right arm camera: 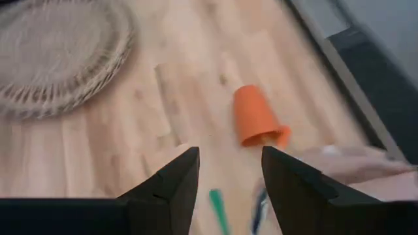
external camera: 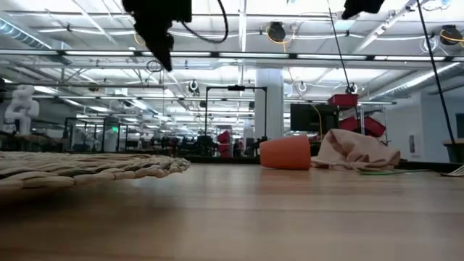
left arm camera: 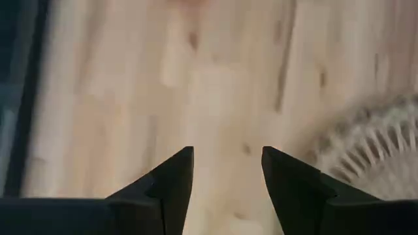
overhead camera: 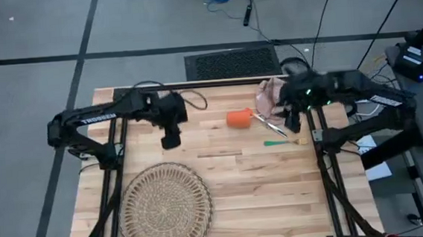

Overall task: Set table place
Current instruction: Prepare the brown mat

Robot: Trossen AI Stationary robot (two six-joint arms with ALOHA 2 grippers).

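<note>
Two grippers open, empty | round woven wicker placemat point(overhead camera: 165, 204) near surface point(overhead camera: 261, 182) edge | left gripper point(left arm camera: 227, 171) above bare wood | right gripper point(right arm camera: 230, 171) over green-handled cutlery point(overhead camera: 275, 127), tipped orange cup point(right arm camera: 256, 116), crumpled beige napkin point(overhead camera: 270, 96) | step: likely fetching items; next needs descent onto one.

You look straight down on the worktop point(overhead camera: 276, 181) from overhead, level across it from its surface, and closely downward past each wrist's jaws, all views sharing the placemat point(overhead camera: 165, 206).

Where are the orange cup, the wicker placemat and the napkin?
orange cup point(overhead camera: 238, 118), high view, on its side wall as it lies tipped over.
wicker placemat point(overhead camera: 164, 202), high view, middle of the weave.
napkin point(external camera: 355, 152), low view, on the crumpled cloth's middle.
</note>
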